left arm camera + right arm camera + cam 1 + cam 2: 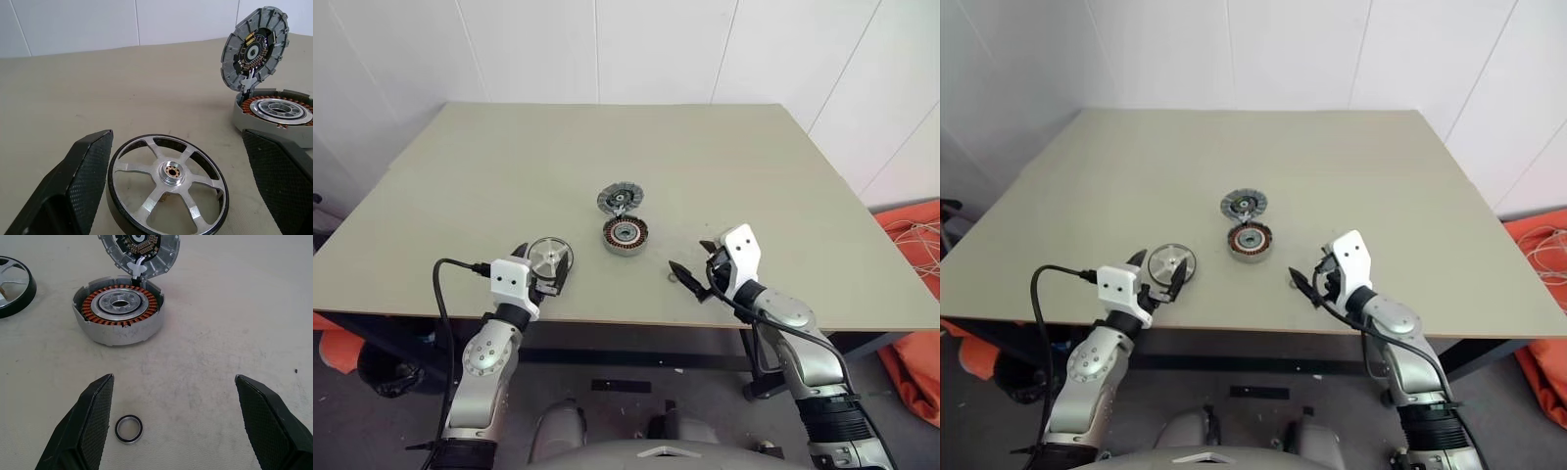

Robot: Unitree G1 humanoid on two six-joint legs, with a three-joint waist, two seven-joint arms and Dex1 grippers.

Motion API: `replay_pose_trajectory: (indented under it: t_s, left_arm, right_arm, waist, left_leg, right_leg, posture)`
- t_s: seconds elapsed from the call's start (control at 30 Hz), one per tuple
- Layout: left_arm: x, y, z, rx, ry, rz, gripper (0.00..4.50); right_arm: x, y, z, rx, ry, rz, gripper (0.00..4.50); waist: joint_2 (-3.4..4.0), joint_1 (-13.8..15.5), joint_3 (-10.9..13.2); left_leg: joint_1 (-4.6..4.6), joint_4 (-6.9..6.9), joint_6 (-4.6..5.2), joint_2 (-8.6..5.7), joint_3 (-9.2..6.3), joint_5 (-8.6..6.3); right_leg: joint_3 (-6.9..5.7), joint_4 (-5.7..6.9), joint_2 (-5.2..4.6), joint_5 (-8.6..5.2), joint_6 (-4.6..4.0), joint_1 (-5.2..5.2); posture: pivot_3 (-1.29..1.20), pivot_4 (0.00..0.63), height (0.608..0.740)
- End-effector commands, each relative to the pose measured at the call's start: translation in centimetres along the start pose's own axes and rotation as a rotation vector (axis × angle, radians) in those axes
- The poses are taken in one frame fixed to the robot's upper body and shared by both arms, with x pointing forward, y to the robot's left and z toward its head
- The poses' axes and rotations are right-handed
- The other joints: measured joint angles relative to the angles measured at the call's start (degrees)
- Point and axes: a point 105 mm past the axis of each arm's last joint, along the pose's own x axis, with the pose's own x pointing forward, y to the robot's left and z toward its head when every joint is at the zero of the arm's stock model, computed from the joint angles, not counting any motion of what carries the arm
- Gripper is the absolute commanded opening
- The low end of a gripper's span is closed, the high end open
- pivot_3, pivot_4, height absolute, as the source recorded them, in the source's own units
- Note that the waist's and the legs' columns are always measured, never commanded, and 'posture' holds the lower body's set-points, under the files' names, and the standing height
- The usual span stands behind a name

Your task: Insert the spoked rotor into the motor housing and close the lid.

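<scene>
- While the spoked rotor (167, 183) lies flat on the table (509, 166) near the front edge, toward the front-left corner, nothing of the insertion is done; the wheel sits outside the housing, apart from it.
- Motor housing (118, 316): upright on the table, middle of the width and nearer the front edge than the back. Copper windings and silver centre exposed, cavity vacant.
- Lid (256, 49): tilted up, open, joined at the housing's rear rim by what looks like a hinge or wire; ribbed rim and dark inner face toward the front edge. Not yet closed.
- Left gripper (176, 161): fingers spread wide on either side of the rotor, not clamped; judged poised for pickup.
- Right gripper (171, 423): fingers wide apart, holding nothing, just inside the front edge, right of the housing.
- Remaining, by judgement: grasp rotor, seat it over the silver centre, fold lid down.
- Small dark ring (128, 429): loose on the table between the right gripper's fingers, near the front edge; purpose cannot be told.
- Obstructions: none on the table between rotor and housing; the raised lid stands behind the cavity, not over it.
</scene>
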Motion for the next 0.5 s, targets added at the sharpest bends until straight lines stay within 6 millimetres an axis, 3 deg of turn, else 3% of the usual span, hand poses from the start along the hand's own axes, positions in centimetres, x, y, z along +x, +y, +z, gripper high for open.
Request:
replay_pose_trajectory:
  t_s: [0.03, 0.5]
  left_arm:
    - [0.29, 0.04, 1.6, 0.005, -0.051, -0.012, 4.48]
    - [0.16, 0.06, 0.98, -0.007, -0.029, -0.029, 4.48]
  right_arm:
    - [-0.05, 0.07, 2.06, -0.045, -0.071, 0.0, 4.5]
    - [0.3, 0.18, 2.1, -0.06, -0.079, -0.004, 4.5]
  waist:
    - [0.0, 0.0, 0.0]
    - [0.0, 0.0, 0.0]
  left_leg:
    - [0.0, 0.0, 0.0, 0.0, 0.0, 0.0]
    - [0.0, 0.0, 0.0, 0.0, 0.0, 0.0]
  right_leg:
    - [0.0, 0.0, 0.0, -0.01, 0.01, 0.0]
    - [0.0, 0.0, 0.0, -0.01, 0.02, 0.0]
  posture:
    - [0.0, 0.0, 0.74]
    - [0.0, 0.0, 0.74]
